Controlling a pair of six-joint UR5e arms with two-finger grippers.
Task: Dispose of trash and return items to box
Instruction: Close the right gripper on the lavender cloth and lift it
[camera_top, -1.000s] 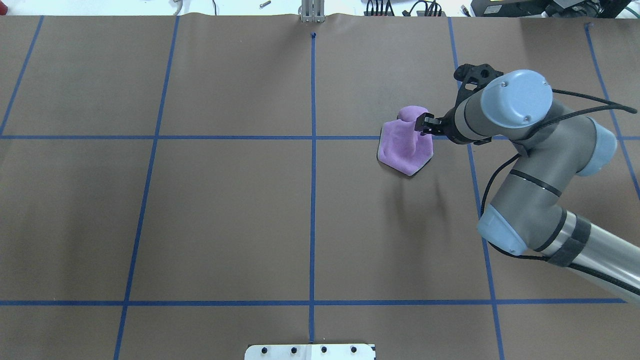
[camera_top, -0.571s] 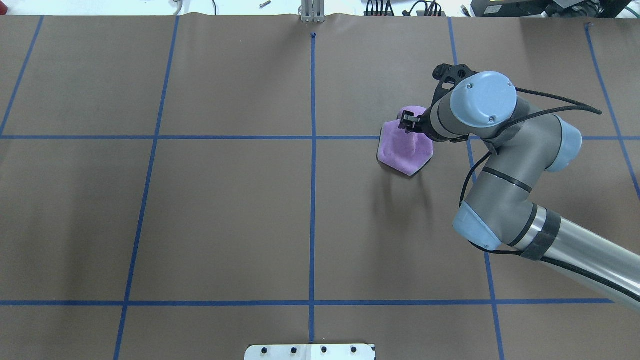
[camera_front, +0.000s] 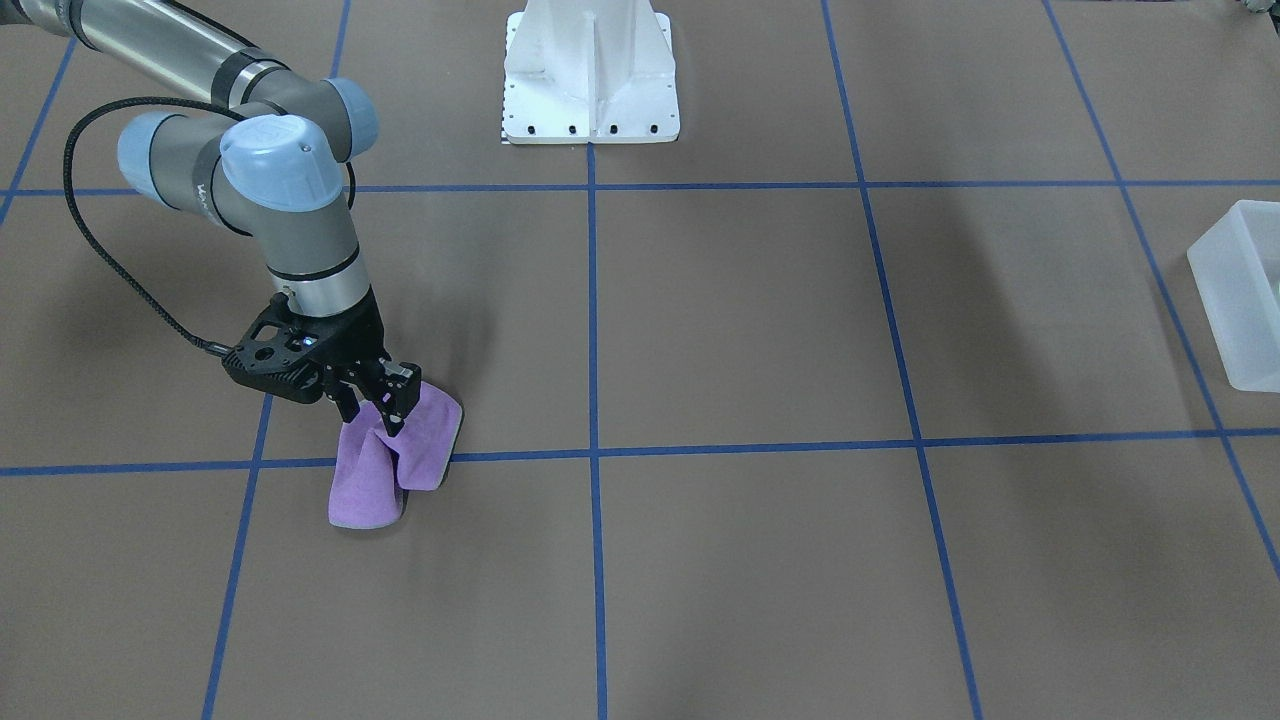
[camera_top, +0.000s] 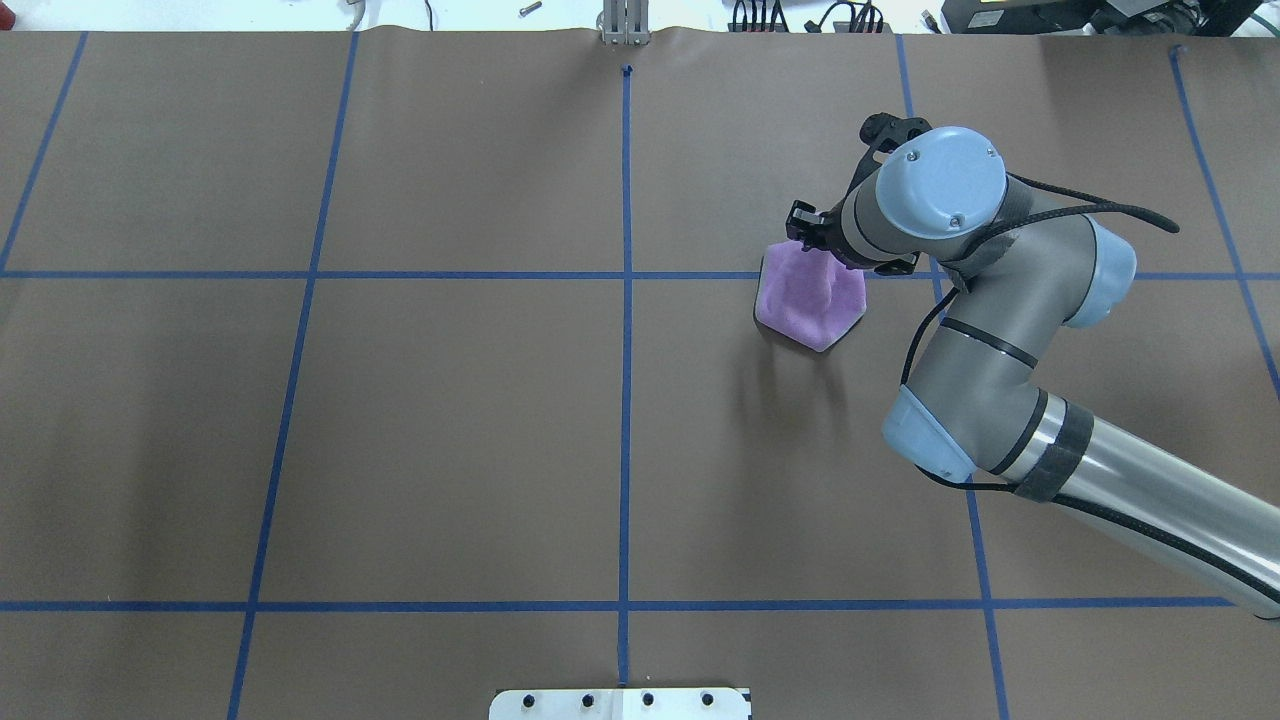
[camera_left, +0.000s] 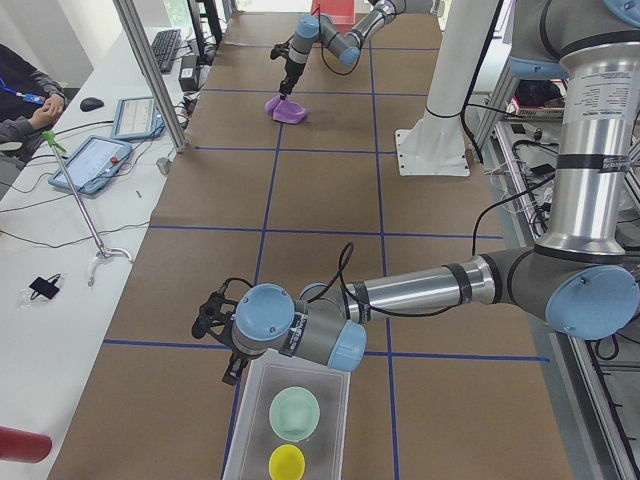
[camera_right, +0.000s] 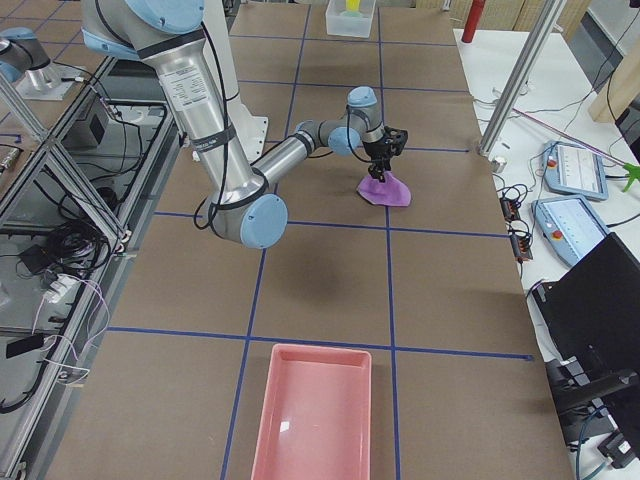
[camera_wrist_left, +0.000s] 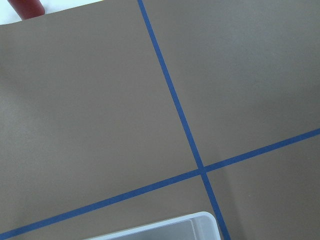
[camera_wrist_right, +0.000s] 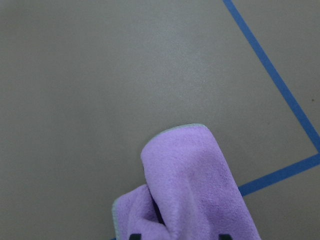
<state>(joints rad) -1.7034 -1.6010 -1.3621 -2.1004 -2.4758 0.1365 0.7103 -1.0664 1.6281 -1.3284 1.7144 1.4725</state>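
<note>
Exterior front-facing view shows the right gripper closed on a raised fold of the purple cloth, whose lower edges rest on the table; the cloth looks soft, light and limp, so it would likely sag and trail when lifted; a pinch on a bunched ridge near its middle seems the safest hold; the box, holding the yellow cup, sits well apart at the table's other end, beside the left gripper, whose opening cannot be told.
</note>
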